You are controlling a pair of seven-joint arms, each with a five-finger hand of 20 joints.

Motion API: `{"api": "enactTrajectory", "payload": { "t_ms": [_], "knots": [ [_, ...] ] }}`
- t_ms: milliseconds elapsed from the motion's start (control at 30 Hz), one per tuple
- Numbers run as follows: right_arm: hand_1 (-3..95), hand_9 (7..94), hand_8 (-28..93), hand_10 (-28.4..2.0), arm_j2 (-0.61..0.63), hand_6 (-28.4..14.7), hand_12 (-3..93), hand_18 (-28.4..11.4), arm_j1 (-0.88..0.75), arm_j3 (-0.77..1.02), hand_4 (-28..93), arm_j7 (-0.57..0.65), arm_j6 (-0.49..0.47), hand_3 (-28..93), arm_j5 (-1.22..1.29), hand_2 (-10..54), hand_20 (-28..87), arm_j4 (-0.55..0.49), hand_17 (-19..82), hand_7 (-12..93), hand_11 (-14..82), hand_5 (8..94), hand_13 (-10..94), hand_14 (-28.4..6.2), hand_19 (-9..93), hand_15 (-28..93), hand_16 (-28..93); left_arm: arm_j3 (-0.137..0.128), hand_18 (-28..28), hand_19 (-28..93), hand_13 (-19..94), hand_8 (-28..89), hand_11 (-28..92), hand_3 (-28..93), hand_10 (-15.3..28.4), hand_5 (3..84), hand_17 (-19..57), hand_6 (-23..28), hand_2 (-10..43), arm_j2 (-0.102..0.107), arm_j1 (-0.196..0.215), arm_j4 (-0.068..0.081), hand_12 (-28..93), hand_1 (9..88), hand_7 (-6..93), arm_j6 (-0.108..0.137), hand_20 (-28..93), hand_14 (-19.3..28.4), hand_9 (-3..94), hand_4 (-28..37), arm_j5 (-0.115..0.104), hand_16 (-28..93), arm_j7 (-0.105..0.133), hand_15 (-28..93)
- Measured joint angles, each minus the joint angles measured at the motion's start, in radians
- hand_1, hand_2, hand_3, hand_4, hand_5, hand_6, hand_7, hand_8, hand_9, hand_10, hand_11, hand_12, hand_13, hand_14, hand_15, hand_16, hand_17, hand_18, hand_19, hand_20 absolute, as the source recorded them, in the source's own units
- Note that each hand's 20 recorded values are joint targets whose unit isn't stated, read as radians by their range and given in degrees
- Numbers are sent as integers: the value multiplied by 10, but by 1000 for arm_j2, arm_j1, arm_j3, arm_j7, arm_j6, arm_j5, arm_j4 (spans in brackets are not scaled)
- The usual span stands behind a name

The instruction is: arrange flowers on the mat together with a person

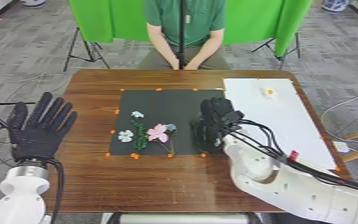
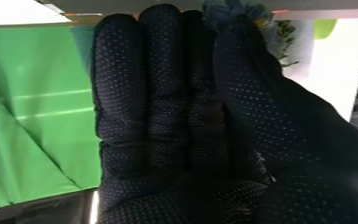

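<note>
While flowers [image 1: 158,133] lie on the dark mat [image 1: 162,104], right robot hand [image 1: 213,117] nearby

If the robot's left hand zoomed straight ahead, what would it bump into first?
The left hand looks free to pass beside the table at first. Farther on, maybe the black stand, but its height is hard to judge.

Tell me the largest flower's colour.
The largest flower is pink, seen best in the head view.

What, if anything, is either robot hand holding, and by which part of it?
Can't tell for the right robot hand: bluish petals show at its far end, but no grip is clear. The left robot hand, spread open, holds nothing.
</note>
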Motion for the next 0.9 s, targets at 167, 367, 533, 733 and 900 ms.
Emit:
{"api": "enactTrajectory", "payload": {
  "t_ms": [167,367,533,733,900],
  "knots": [
    [620,775,-2,-96,-19,-1,384,-134,-2,4,-283,10,-20,667,-2,-92,121,7,446,364,85,656,673,-53,733,329,352,0,127,267,237,-94,170,673,151,379,-42,73,132,0,-1,1,93,239,116,0,114,142,356,-283,-2,-65,0,234],
    [616,736,-22,-107,-26,-10,344,-143,-23,46,-283,14,-95,680,4,-95,102,4,423,341,84,631,641,-62,717,334,321,0,127,265,237,-93,169,674,150,384,-42,71,129,0,-1,2,91,244,111,-1,115,142,360,-283,-18,-65,4,232],
    [618,704,-30,-113,-24,-8,291,-147,-38,57,-283,15,-89,679,5,-95,90,0,420,302,122,615,635,-64,720,334,311,-2,128,266,238,-90,167,670,150,381,-43,71,130,0,2,2,91,245,106,-2,115,143,360,-283,-37,-64,16,232],
    [597,663,-74,-129,-15,-7,220,-149,-55,62,-283,13,-40,697,-3,-95,74,-20,416,266,184,606,620,-70,726,341,292,-3,128,266,239,-90,166,676,150,382,-43,70,129,0,3,1,91,242,112,-2,116,143,360,-283,-54,-64,31,231],
    [577,647,-143,-137,1,-8,176,-152,-81,92,-283,9,-50,716,-2,-95,64,-62,411,261,210,602,610,-79,730,357,271,-3,128,265,239,-91,167,677,150,384,-43,71,128,0,4,1,92,244,114,-2,116,143,360,-283,-56,-64,32,232]
  ]
}}
